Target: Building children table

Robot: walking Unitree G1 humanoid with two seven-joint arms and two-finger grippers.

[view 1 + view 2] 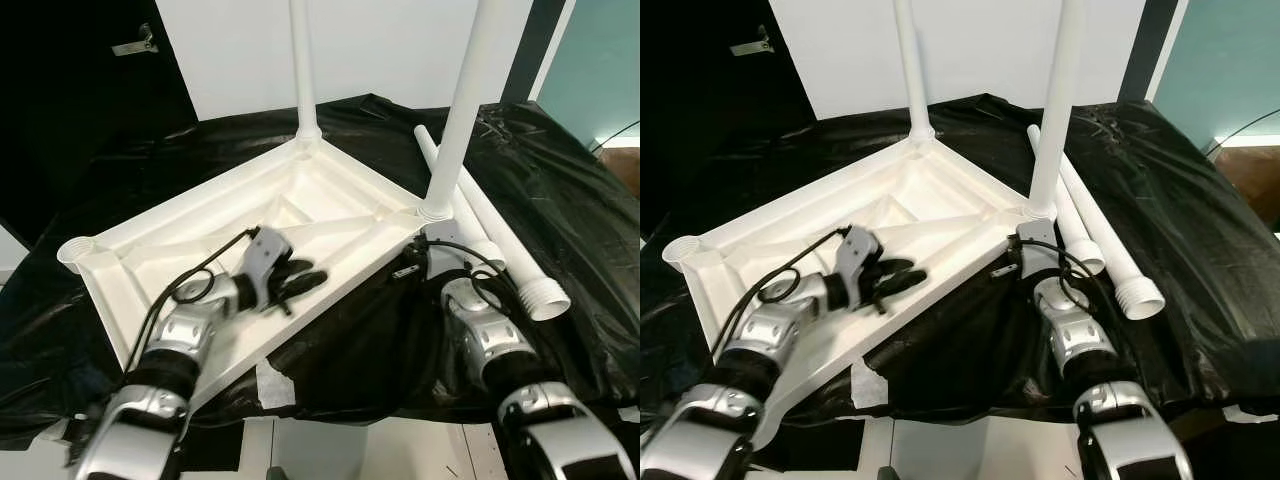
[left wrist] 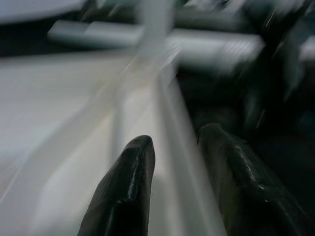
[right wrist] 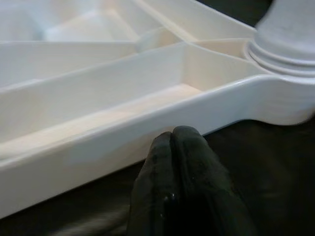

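White moulded plastic, the upturned tabletop (image 1: 300,215) at mid-frame on the black sheet (image 1: 560,200) looks light, stiff and slick to us, so we would grip its ribbed rim, where our left gripper (image 1: 300,283) hovers narrowly parted and our right gripper (image 3: 179,142) presses closed.

Two robot arms of smooth, glossy silver metal segments with black joints between them. Black cables loop loosely along each forearm toward the wrist. The left gripper (image 1: 300,283) sits on a pale grey wrist block and has two long, smooth, rounded black fingers (image 2: 123,191) with a shiny finish. The right gripper (image 3: 179,142) has matching black fingers; its wrist housing is grey.
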